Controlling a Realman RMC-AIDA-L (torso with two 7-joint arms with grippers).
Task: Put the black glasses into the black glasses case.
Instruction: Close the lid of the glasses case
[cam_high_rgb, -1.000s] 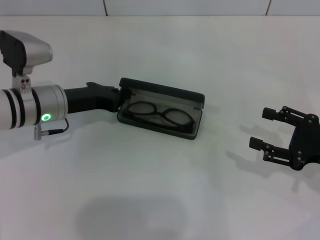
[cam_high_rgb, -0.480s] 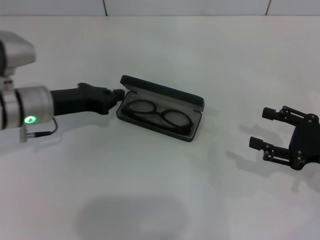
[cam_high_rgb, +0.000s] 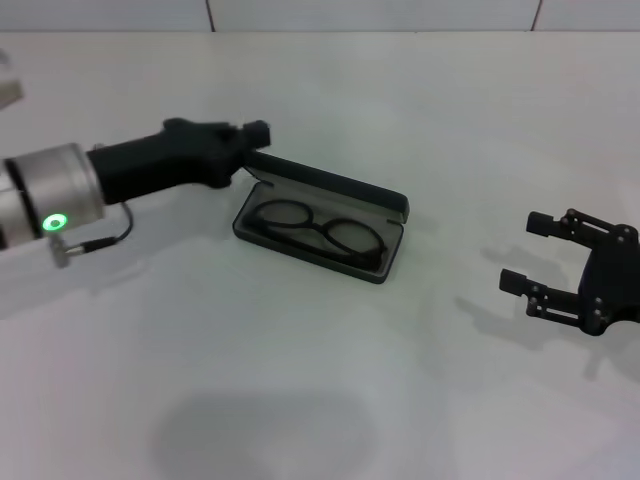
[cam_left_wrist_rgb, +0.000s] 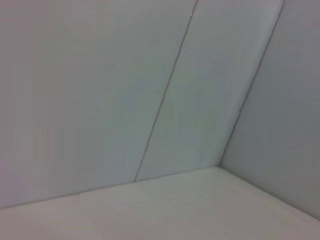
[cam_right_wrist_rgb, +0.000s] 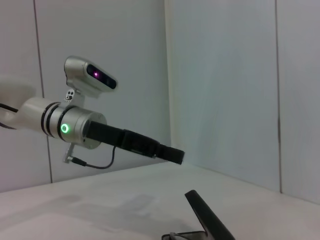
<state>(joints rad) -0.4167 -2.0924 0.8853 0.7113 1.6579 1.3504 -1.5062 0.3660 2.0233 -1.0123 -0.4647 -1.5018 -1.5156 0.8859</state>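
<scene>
White tabletop (cam_high_rgb: 330, 400) runs out to pale wall panels, and on it the black glasses case (cam_high_rgb: 322, 222) lies with its lid (cam_high_rgb: 340, 186) tipped back. Inside the tray, on the grey lining, sit the black glasses (cam_high_rgb: 316, 230), lenses side by side.

My left gripper (cam_high_rgb: 252, 135) hangs in the air just above the case's left end, near the hinge edge of the lid; its fingers are together. My right gripper (cam_high_rgb: 538, 263) is parked well off to the right with its fingers spread and nothing between them.

I judge the glasses to be light, thin and easily bent, with lenses that scratch, so I would leave them alone. The case looks stiff and light enough to slide when pushed. What seems left is closing it, and I would press on the lid's top edge, pushing down and forward while watching that the tray doesn't skate away.
</scene>
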